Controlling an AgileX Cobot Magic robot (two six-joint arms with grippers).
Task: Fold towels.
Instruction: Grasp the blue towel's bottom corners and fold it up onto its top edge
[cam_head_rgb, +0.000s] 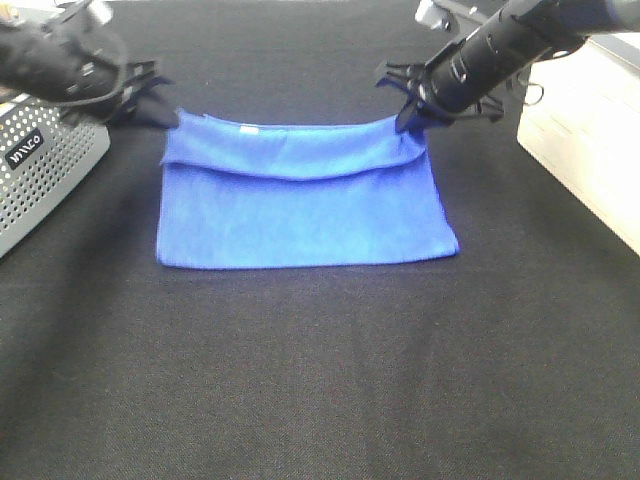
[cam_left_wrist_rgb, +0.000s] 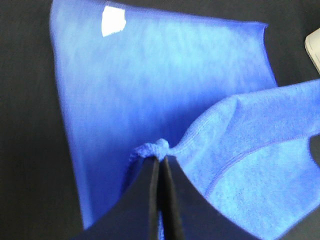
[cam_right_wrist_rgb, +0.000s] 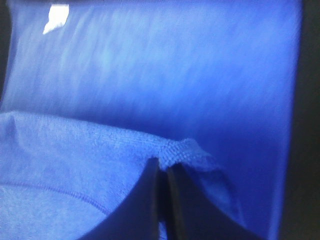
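A royal-blue towel (cam_head_rgb: 300, 215) rests on a black surface (cam_head_rgb: 320, 390), with two robot hands holding its near edge raised over toward the far edge. The left hand (cam_head_rgb: 150, 108) is clamped tight on a small bunched knot at the towel's near left corner. That pinch looks thin, so a quick pull toward the far edge could probably slip the corner free and let that side drop crooked. The cloth between the hands sags in a shallow curve, so if one hand travels faster than the other, the fold line would likely come out slanted or creased. The right hand (cam_head_rgb: 408, 114) is likewise clamped together, on the near right corner, where a little hem puckers at its tips. Its hold seems no deeper, so the same slip is possible there. From the left hand, the towel spreads away beyond the tips, one lifted flap curling beside them and a white tag (cam_left_wrist_rgb: 113, 21) showing on the flat layer well past them. From the right hand, the raised hem sits right at the tips, and the flat body of the towel stretches out beneath and beyond. The near fold lies well apart from both hands.
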